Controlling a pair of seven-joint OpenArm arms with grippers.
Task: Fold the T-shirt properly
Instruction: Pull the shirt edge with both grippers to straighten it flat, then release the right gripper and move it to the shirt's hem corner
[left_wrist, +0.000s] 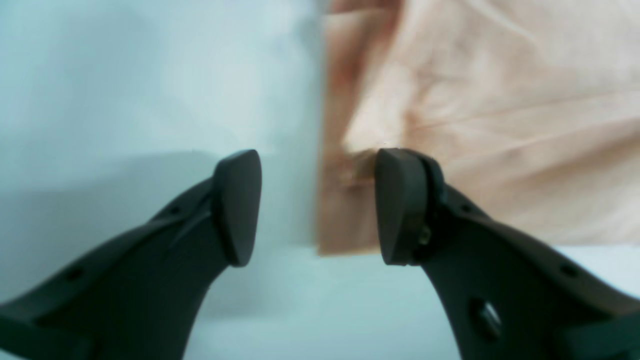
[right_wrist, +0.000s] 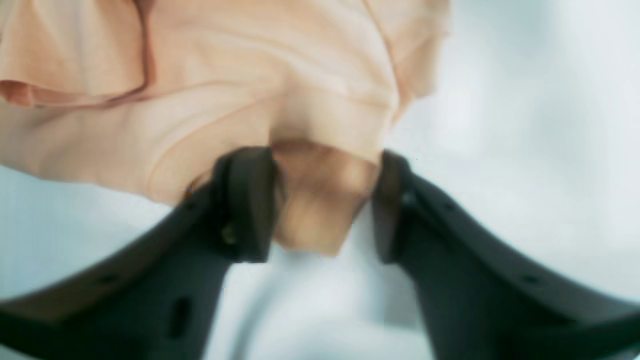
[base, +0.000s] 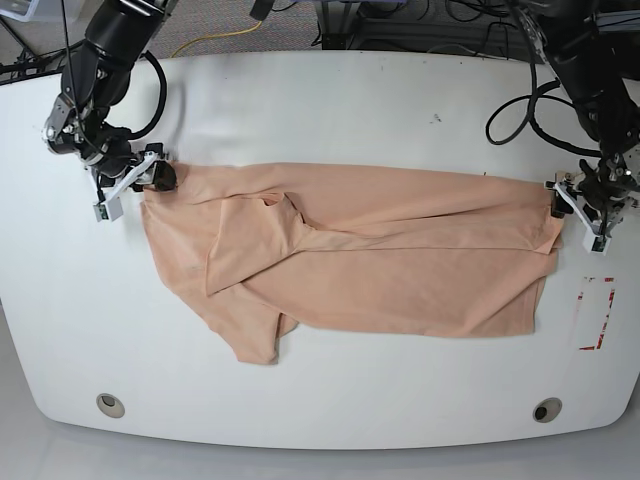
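Here the shirt (base: 380, 260) lies spread across the middle of the white table (base: 330, 100), long side running left to right in the base view, with one sleeve folded in over the body and the lower edge rumpled. The right gripper (right_wrist: 325, 205) sits at the shirt's upper corner on that view's left; its jaws stand part way apart with the cloth's corner lying loose between them, not gripped. The left gripper (left_wrist: 317, 205) is at the shirt's opposite end, jaws apart and gripping nothing, one pad (left_wrist: 400, 205) resting over the cloth edge, the other over bare table.
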